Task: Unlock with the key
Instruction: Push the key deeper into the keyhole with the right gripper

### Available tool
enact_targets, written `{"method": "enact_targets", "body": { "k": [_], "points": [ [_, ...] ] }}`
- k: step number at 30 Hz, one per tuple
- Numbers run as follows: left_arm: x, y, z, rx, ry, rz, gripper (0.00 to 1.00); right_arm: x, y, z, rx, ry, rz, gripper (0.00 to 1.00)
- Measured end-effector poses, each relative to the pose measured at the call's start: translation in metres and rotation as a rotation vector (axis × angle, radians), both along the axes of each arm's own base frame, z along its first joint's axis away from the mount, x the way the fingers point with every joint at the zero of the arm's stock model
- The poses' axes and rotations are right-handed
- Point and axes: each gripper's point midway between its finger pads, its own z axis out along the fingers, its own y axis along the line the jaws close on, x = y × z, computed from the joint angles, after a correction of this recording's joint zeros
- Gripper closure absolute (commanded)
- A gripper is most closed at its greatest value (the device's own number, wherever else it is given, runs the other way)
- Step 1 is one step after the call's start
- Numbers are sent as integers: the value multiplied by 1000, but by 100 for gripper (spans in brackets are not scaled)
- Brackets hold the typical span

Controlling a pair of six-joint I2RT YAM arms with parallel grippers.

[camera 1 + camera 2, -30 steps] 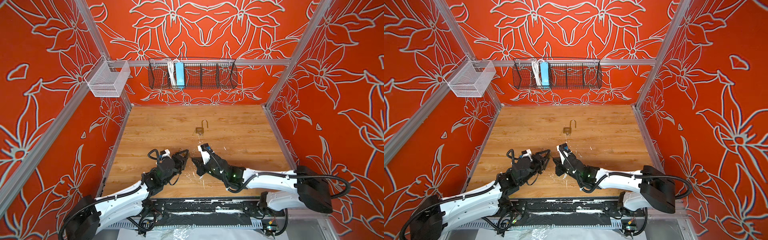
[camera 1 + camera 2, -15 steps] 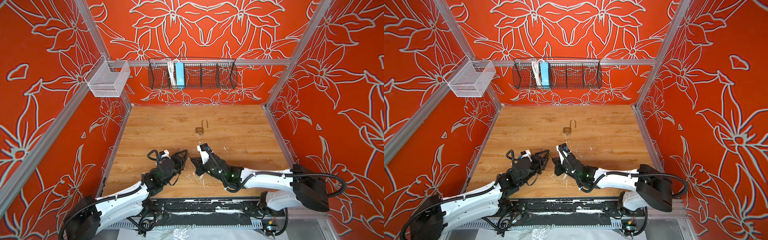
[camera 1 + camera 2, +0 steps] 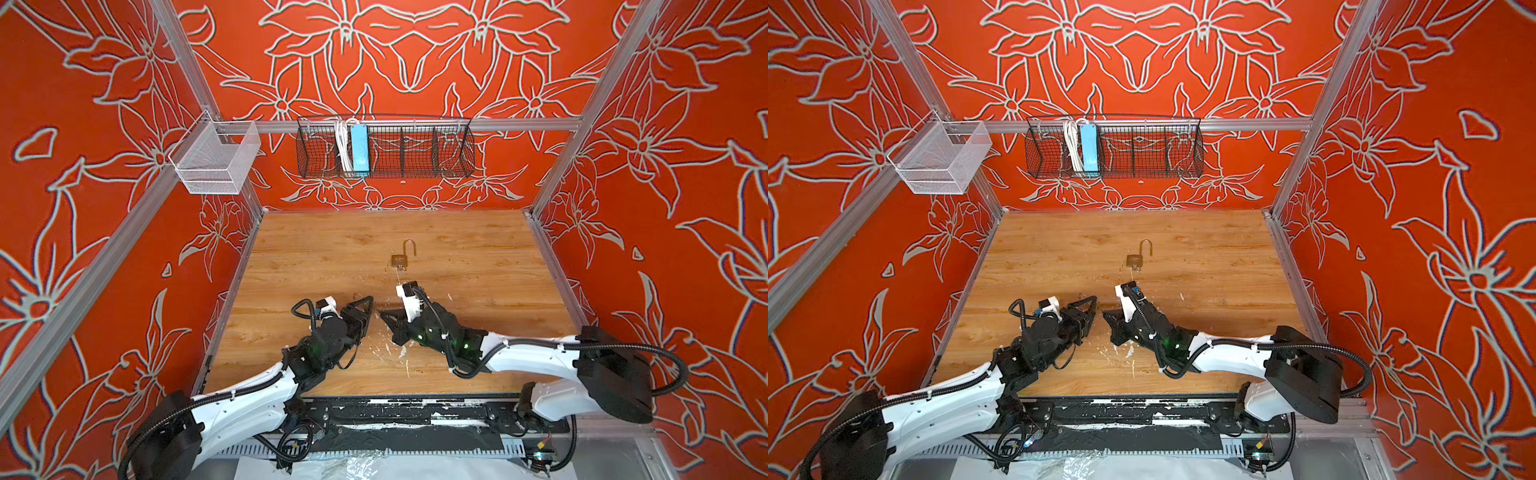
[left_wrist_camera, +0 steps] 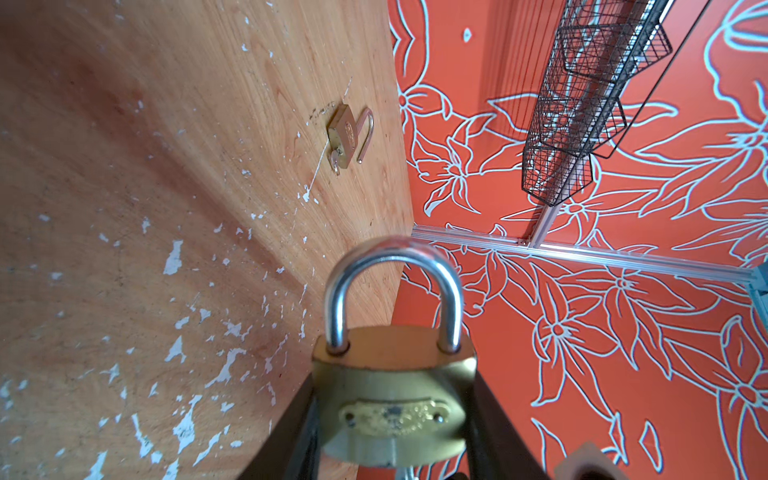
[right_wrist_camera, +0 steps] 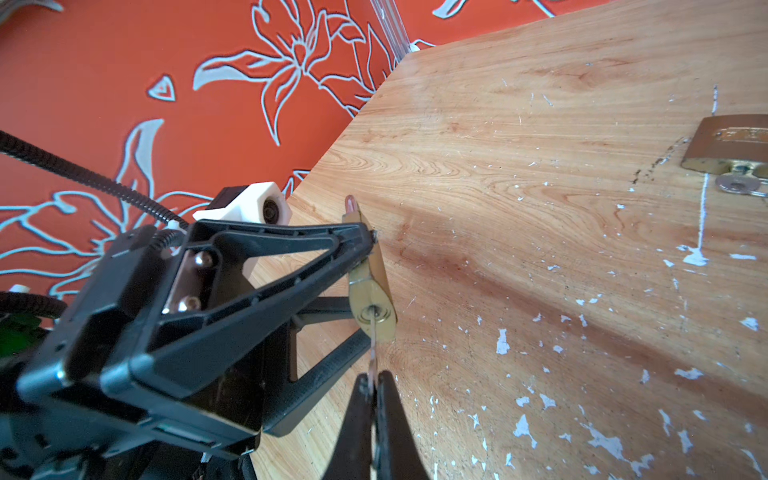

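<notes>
Low in the middle of both top views, where the two arms meet, the brass padlock (image 4: 392, 399) is held off the wood by the left hand (image 3: 369, 307). That hand pinches the lock's body from both sides, with the keyhole end turned toward the other arm. The hold looks meant to steady the lock against the twist to come. The key (image 5: 372, 353) is clamped edge-on in the right hand (image 5: 372, 382), whose fingers are pressed together on it. Its tip sits at or just inside the keyhole (how deep, I cannot tell). Both legs of the shackle are seated in the body, so I judge the lock not yet opened, with pushing the key home and turning it as the step in hand.

Farther up the frame, at the centre of the worktop (image 3: 478, 257), a second padlock (image 3: 402, 259) lies flat, its shackle swung open and a key in it. The wood is flecked with white chips. Orange walls with pale flower outlines close the cell in. A black wire basket (image 3: 415, 149) hangs at the back, and a white mesh basket (image 3: 216, 162) at upper left.
</notes>
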Motion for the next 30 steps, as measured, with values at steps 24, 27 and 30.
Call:
{"method": "enact_targets", "body": {
  "k": [24, 27, 30],
  "points": [
    [2, -7, 4, 13, -7, -33, 100, 5, -3, 2, -36, -85, 21, 100],
    [3, -8, 6, 8, -11, -40, 100, 6, -3, 4, -31, -88, 21, 99],
    [4, -8, 7, 10, -14, -46, 100, 7, -3, 4, -27, -90, 24, 99]
  ]
}}
